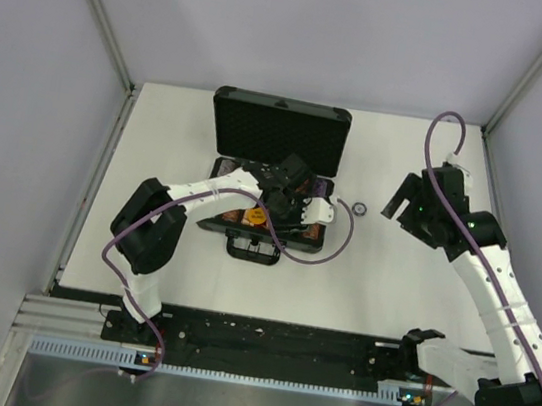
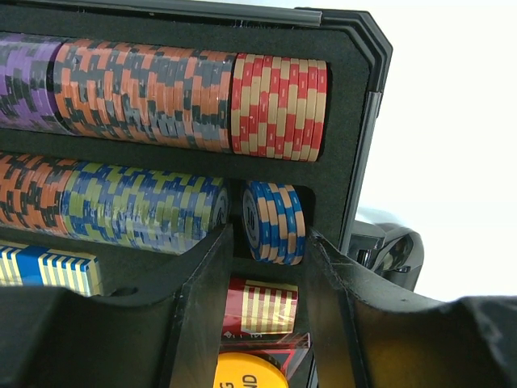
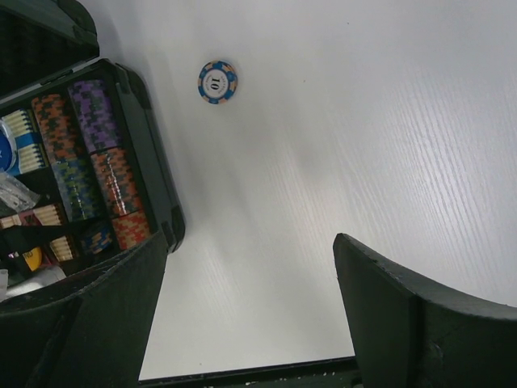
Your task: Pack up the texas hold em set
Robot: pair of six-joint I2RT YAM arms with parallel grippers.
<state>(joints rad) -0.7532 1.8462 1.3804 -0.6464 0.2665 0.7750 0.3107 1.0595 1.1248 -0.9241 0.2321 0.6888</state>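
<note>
The left tool [image 2: 270, 234] sits parted astride the blue chips [image 2: 275, 212], the right tool [image 3: 249, 238] agape, so a skewed withdrawal could tip them over.

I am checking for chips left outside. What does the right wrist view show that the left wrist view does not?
Only right wrist: a loose chip marked 10 on the white table, beside the case. Both: the case with its chip rows and a short blue chip stack.
</note>
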